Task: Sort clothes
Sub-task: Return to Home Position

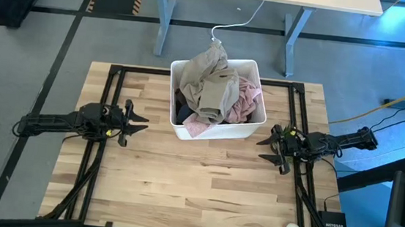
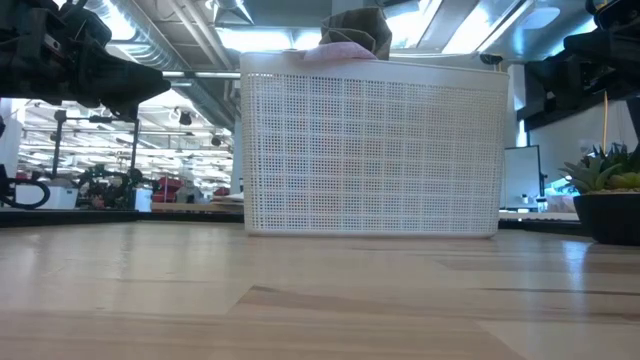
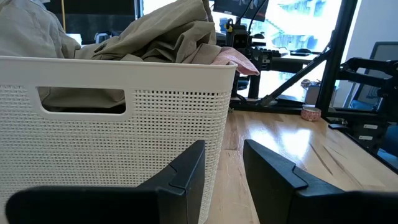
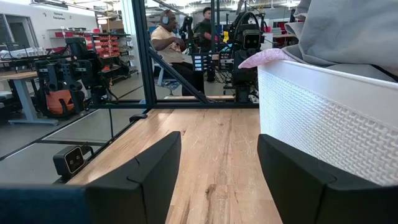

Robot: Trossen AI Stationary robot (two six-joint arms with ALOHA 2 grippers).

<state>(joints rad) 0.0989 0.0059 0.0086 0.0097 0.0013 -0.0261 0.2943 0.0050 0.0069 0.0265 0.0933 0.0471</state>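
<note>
I have the clothes (image 1: 216, 89) heaped in the white bin (image 1: 219, 132) on the bench (image 1: 195, 194), midway between my two arms. The khaki-beige garment (image 1: 212, 85) lies on top, the pale pink garment (image 1: 244, 99) on the side nearer my right gripper (image 1: 272, 145), something dark (image 1: 182, 112) tucked low on the side nearer my left gripper (image 1: 137, 120). The left gripper sits just beside the bin wall, fingers partly apart, holding nothing. The right gripper waits near the opposite wall, fingers about half open, also empty. Neither touches the clothes, which lie ahead of each gripper over the bin rim.
</note>
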